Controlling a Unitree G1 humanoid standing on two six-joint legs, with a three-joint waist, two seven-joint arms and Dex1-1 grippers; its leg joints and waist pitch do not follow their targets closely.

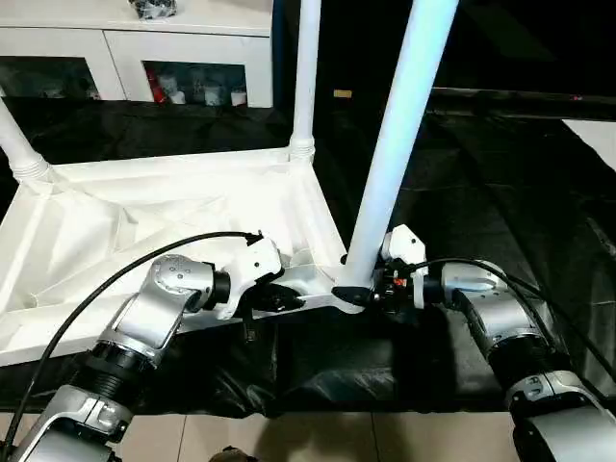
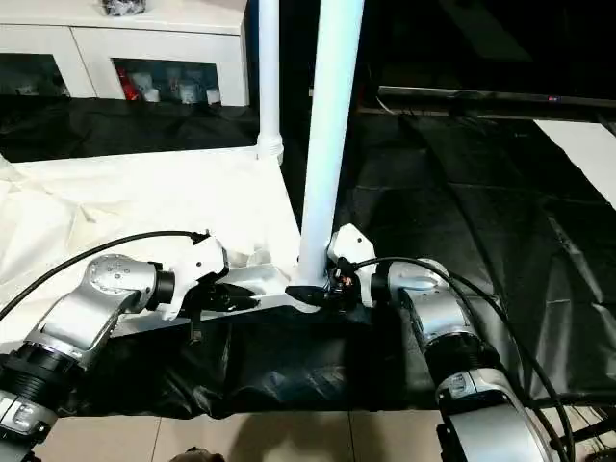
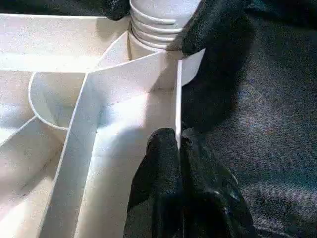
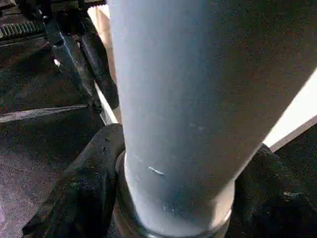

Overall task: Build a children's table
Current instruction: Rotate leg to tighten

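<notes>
Your white table top point(image 1: 144, 231) lies upside down, ribs showing; two legs point(image 1: 399, 144) stand upright in corner sockets, and a third leans in my right gripper.

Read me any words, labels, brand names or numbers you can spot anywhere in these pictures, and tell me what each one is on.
None can be read: no print shows on the white tabletop, its legs, the grippers or the black cover.
The items behind the cabinet's glass doors may carry labels, but they are too small to read.

A white glass-door cabinet point(image 1: 144, 58) stands behind the black-covered table point(image 1: 500, 192).
</notes>
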